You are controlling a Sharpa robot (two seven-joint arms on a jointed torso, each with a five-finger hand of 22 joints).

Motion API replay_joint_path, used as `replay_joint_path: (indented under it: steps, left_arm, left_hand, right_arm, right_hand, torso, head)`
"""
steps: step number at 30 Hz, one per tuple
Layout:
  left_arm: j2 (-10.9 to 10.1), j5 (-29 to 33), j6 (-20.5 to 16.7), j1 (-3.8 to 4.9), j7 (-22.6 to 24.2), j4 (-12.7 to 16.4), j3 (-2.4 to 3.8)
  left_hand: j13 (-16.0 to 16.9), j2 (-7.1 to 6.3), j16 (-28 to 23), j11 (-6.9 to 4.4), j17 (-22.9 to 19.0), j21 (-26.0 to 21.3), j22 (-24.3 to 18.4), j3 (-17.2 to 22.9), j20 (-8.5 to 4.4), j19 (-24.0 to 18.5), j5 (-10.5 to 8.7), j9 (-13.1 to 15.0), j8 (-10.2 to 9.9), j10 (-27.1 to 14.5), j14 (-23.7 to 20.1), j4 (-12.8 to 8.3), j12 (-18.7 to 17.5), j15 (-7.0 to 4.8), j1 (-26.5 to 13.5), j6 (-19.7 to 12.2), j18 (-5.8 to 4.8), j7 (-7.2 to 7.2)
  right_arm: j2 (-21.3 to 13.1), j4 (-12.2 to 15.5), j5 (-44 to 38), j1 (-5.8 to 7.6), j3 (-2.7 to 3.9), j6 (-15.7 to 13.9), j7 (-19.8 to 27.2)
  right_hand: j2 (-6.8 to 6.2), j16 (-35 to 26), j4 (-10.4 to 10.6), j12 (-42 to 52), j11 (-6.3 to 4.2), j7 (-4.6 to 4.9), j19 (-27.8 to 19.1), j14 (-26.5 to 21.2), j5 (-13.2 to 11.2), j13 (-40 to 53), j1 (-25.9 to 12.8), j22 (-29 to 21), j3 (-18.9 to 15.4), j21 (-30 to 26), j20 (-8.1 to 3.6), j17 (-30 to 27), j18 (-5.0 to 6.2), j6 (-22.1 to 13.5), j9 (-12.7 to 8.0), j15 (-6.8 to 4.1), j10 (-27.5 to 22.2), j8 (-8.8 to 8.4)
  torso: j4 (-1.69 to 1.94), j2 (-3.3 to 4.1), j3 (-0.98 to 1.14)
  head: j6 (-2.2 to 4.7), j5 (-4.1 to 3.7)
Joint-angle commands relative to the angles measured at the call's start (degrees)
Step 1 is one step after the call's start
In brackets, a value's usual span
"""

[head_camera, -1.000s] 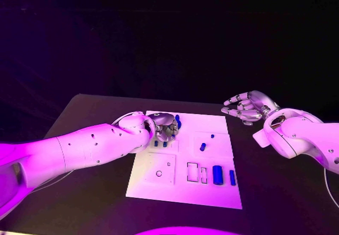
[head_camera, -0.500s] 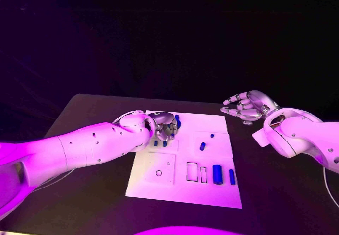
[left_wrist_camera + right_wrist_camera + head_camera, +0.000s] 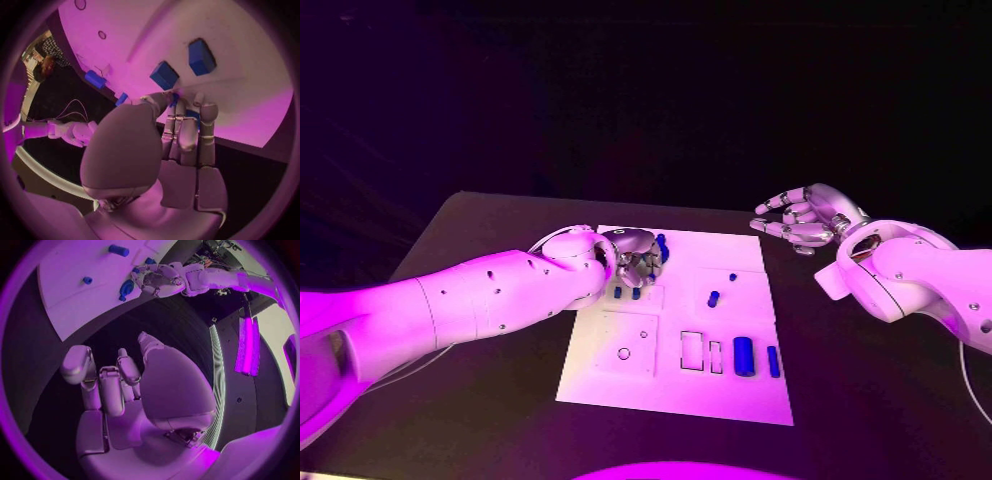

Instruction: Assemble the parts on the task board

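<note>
The white task board (image 3: 733,390) lies mid-table. My left hand (image 3: 635,256) sits over its far left corner, fingers curled down at a small blue part (image 3: 662,247). In the left wrist view the blue part (image 3: 193,114) shows between the thumb and fingers of that hand (image 3: 181,130). Two short blue parts (image 3: 627,293) stand in slots just nearer than the hand. My right hand (image 3: 805,220) hovers off the board's far right corner, fingers loosely bent and apart, holding nothing.
More blue parts lie on the board: a small one (image 3: 714,299) at its middle, a tiny one (image 3: 733,277) beyond it, and a thick one (image 3: 744,357) beside a slim one (image 3: 775,362) near the right front. Dark table (image 3: 473,330) surrounds the board.
</note>
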Motion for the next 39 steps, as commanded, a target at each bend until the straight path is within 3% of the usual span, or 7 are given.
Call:
replay_joint_path:
  steps: [1,11,16,20,29,34,39]
  left_arm:
    - [0.0,1.4,-0.2,-0.16,1.1,0.2,-0.11]
    - [-0.5,2.4,-2.6,-0.16,2.7,0.3,0.12]
    - [-1.0,2.7,-3.0,-0.14,2.8,1.0,0.7]
    - [-1.9,3.2,-3.2,-0.09,2.7,2.4,1.66]
    - [-5.9,4.0,-3.4,0.35,1.9,6.4,3.54]
    - [-7.8,4.1,-2.7,0.41,1.4,7.4,3.89]
    - [-8.7,4.2,-2.3,0.39,1.1,7.6,3.97]
  left_hand:
    - [0.1,0.26,0.3,-0.42,0.7,0.5,0.9,0.1,-0.07,0.9,-0.14,0.5,0.4,1.1,0.6,-0.4,-0.1,-0.09,-0.5,0.8,-1.13,-0.09]
    - [0.0,0.39,1.0,-0.64,2.7,1.9,3.4,0.4,-0.38,3.0,-0.14,1.2,0.1,2.3,1.9,-0.9,-0.8,-0.36,-1.2,1.6,-1.62,0.01]
    - [0.0,0.32,1.1,-0.57,2.7,1.9,3.4,0.5,-0.42,3.2,-0.13,1.3,-0.1,2.4,2.1,-1.1,-1.0,-0.35,-1.3,1.6,-1.64,0.09]
    - [0.0,0.2,1.1,-0.51,2.7,1.9,3.4,0.5,-0.42,3.2,-0.14,1.4,-0.3,2.3,2.1,-1.2,-1.2,-0.31,-1.4,1.5,-1.65,0.14]
    - [0.0,0.08,1.1,-0.49,2.7,2.0,3.5,0.5,-0.41,3.3,-0.15,1.4,-0.4,2.4,2.2,-1.3,-1.3,-0.29,-1.5,1.4,-1.68,0.16]
    - [0.0,0.02,1.0,-0.46,2.6,2.0,3.5,0.5,-0.41,3.3,-0.16,1.4,-0.4,2.4,2.1,-1.3,-1.3,-0.28,-1.5,1.4,-1.68,0.17]
    - [0.0,-0.03,1.0,-0.41,2.5,1.9,3.2,0.5,-0.4,3.1,-0.15,1.5,-0.5,2.4,2.1,-1.3,-1.4,-0.24,-1.6,1.4,-1.62,0.2]
  right_arm:
    - [0.0,0.1,-0.2,-0.03,0.01,0.4,0.7]
    - [0.0,-0.1,-0.2,-0.03,0.01,0.4,0.6]
    - [0.1,-0.1,-0.2,-0.03,0.01,0.5,0.6]
    - [0.1,-0.1,-0.2,-0.03,0.01,0.5,0.6]
    - [0.0,-0.1,-0.2,-0.03,0.01,0.5,0.5]
    - [0.0,-0.1,-0.2,-0.03,0.01,0.5,0.5]
    - [0.1,-0.1,-0.2,-0.03,0.01,0.5,0.5]
  right_hand:
    - [0.55,-0.2,-0.1,0.2,-0.12,-0.18,0.4,3.5,0.1,0.0,0.0,0.1,0.1,0.3,-0.01,5.2,0.38,-0.1,0.1,-0.08,0.2,0.37]
    - [0.58,-0.2,-0.1,0.2,-0.13,-0.19,0.3,3.5,0.1,0.1,0.0,0.0,0.1,0.2,-0.01,5.2,0.39,0.0,0.1,-0.08,0.2,0.41]
    - [0.58,-0.2,-0.1,0.2,-0.13,-0.19,0.3,3.5,0.1,0.1,0.0,0.0,0.1,0.2,-0.01,5.2,0.39,0.0,0.1,-0.08,0.2,0.41]
    - [0.58,-0.2,-0.1,0.2,-0.13,-0.19,0.3,3.5,0.1,0.1,0.0,0.0,0.1,0.2,-0.01,5.2,0.39,0.0,0.1,-0.08,0.2,0.41]
    - [0.58,-0.2,-0.1,0.2,-0.13,-0.19,0.3,3.5,0.1,0.1,0.0,0.0,0.1,0.2,-0.01,5.2,0.39,0.0,0.1,-0.08,0.2,0.41]
    - [0.58,-0.2,-0.1,0.2,-0.13,-0.19,0.3,3.5,0.1,0.1,0.0,0.0,0.1,0.2,-0.01,5.2,0.39,0.0,0.1,-0.08,0.2,0.41]
    - [0.58,-0.2,-0.1,0.2,-0.13,-0.19,0.3,3.5,0.1,0.1,0.0,0.0,0.1,0.2,-0.01,5.2,0.39,0.0,0.1,-0.08,0.2,0.41]
  torso:
    - [-0.01,-0.03,0.0]
    - [-0.03,-0.01,0.05]
    - [-0.05,-0.02,0.06]
    - [0.01,-0.06,0.08]
    - [0.02,0.0,0.06]
    - [0.14,-0.04,0.02]
    - [0.0,0.05,-0.04]
  head:
    - [0.1,0.05]
    - [0.38,0.05]
    - [0.47,0.09]
    - [0.48,0.15]
    - [0.48,0.23]
    - [0.39,0.21]
    - [0.4,0.62]
